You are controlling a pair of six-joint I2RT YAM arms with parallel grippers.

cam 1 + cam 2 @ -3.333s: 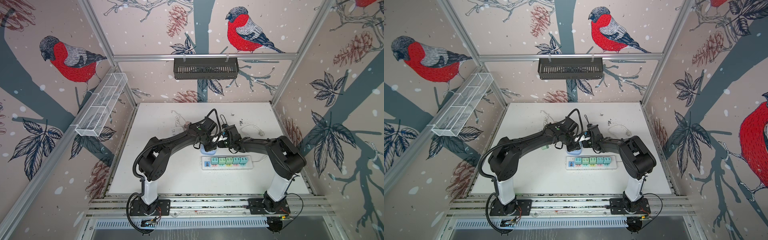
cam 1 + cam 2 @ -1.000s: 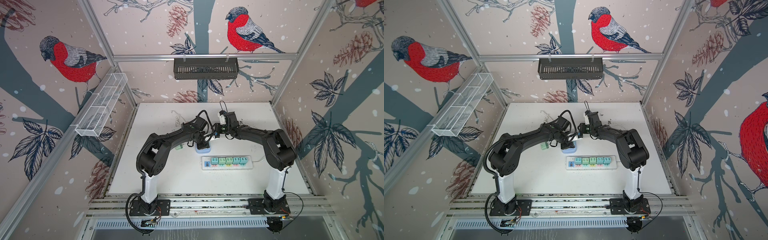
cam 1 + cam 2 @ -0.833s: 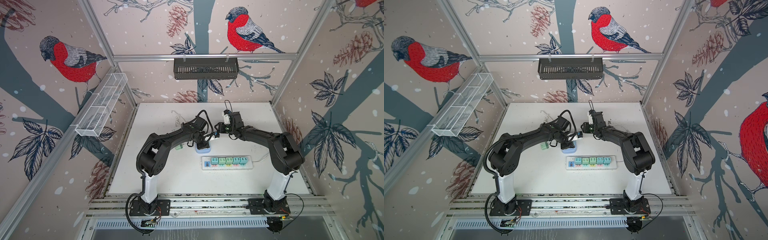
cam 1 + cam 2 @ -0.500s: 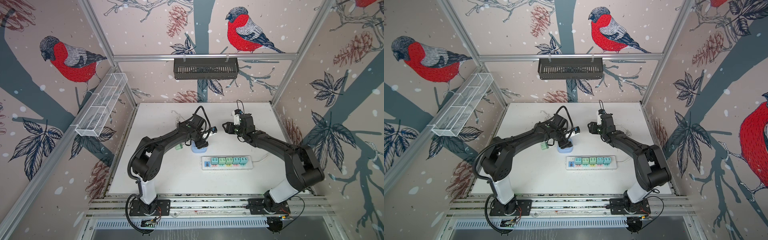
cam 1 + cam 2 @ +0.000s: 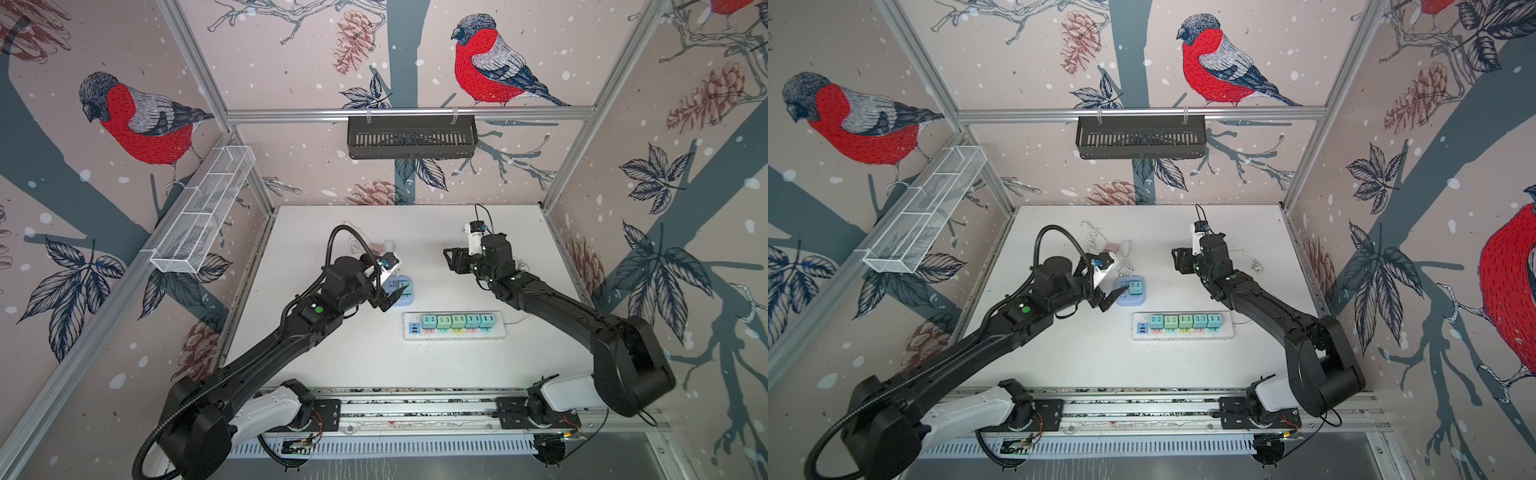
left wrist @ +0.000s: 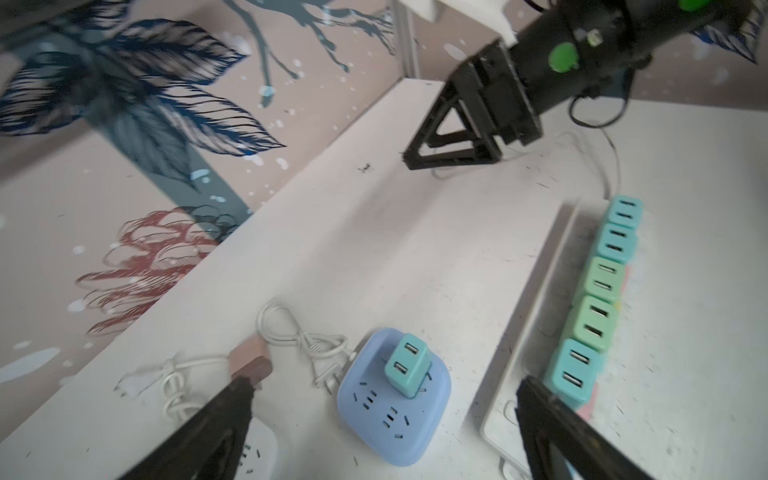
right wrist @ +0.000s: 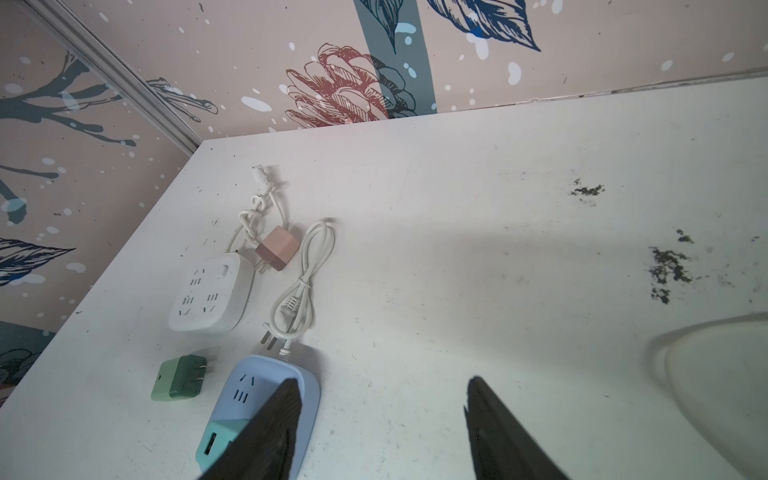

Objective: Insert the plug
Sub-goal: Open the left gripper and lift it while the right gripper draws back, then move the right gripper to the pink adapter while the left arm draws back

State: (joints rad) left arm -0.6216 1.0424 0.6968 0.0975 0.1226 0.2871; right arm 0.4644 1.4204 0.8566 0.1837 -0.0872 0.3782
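Standing, seemingly a touch tilted, in the blue socket block (image 6: 432, 415) at mid-surface (image 5: 353, 353), the teal plug (image 6: 409, 365) sits just right of the released, empty left jaws, the right jaws parted a little right of the middle; any retreat should lift straight, never nudging it.

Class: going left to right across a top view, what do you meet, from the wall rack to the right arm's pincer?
Mesh rack → blue socket → right pincer.
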